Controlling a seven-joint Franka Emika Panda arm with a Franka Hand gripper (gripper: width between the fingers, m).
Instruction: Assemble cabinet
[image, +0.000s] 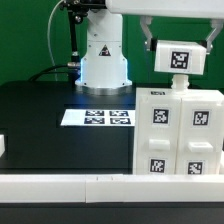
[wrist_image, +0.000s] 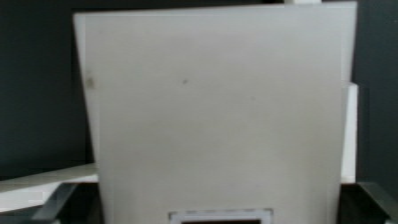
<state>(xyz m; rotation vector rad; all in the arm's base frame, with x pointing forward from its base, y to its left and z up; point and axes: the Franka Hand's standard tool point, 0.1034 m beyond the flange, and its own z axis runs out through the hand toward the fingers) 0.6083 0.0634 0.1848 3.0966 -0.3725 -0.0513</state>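
Note:
The cabinet body is a chunky white box with several black-and-white tags on its front, standing at the exterior view's right on the black table. My gripper is directly above it, shut on a white tagged panel gripped across its width. The panel's lower edge is just over the body's top; I cannot tell whether they touch. In the wrist view the panel fills most of the frame, a tag's edge shows at its near end, and the dark fingers flank it on both sides.
The marker board lies flat in front of the robot base. A long white rail edges the table's near side. A small white part sits at the exterior view's far left edge.

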